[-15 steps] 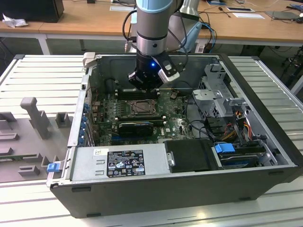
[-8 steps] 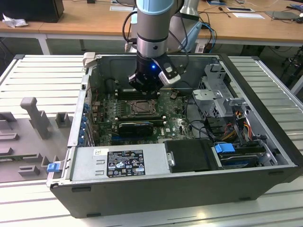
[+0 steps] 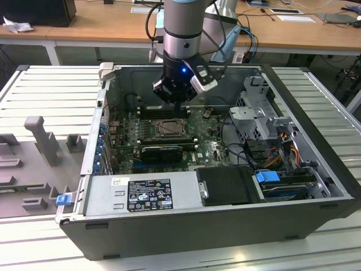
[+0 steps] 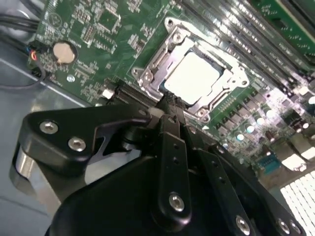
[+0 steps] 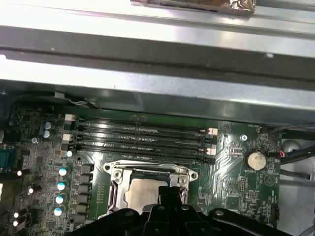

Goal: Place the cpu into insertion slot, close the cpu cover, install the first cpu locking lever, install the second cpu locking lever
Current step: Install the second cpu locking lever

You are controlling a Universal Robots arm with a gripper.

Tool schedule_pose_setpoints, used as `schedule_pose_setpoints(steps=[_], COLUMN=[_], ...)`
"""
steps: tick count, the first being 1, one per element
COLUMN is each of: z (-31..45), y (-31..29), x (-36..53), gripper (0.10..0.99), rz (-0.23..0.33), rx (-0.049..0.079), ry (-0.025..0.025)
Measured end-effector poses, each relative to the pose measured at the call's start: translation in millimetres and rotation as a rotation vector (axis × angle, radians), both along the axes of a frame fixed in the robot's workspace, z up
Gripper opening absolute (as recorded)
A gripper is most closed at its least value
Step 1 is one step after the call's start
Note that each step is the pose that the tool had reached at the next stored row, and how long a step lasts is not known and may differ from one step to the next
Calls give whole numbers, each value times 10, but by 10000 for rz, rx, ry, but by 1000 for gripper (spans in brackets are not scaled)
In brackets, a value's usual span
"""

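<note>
One open computer case (image 3: 186,226) sits at the centre of the exterior view, with one motherboard (image 3: 208,148) inside it. One robot arm (image 3: 183,34) comes down from 12 o'clock, carrying one gripper (image 4: 170,105). The board holds one CPU socket, and in it lies one cpu (image 4: 193,73) framed by one cpu cover (image 5: 114,186). Four memory slots (image 5: 138,136) run side by side at 12 o'clock of the socket in the first wrist view. One round coin cell battery (image 5: 255,160) sits at 3 o'clock of the socket there. One power supply (image 3: 141,195) lies at 6 o'clock of the board in the exterior view. Two blue plastic latches (image 3: 267,176) show, one at 4 o'clock, one at 8 o'clock.
</note>
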State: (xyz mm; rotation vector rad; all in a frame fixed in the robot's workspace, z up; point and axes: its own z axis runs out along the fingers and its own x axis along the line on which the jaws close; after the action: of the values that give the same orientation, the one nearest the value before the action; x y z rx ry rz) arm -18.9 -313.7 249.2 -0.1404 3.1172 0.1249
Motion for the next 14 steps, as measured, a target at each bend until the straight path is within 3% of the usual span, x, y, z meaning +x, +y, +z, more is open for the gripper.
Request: schedule_pose_setpoints(steps=[4,7,11,14], z=[0,-3,-36,-67], y=[-102,-355,-443,-521], x=[-1,-1,-1,-25], gripper=[106,106,106,106], rz=[-1,-1,0,-1], rx=[-2,-2,10,70], ry=[0,1,105,117])
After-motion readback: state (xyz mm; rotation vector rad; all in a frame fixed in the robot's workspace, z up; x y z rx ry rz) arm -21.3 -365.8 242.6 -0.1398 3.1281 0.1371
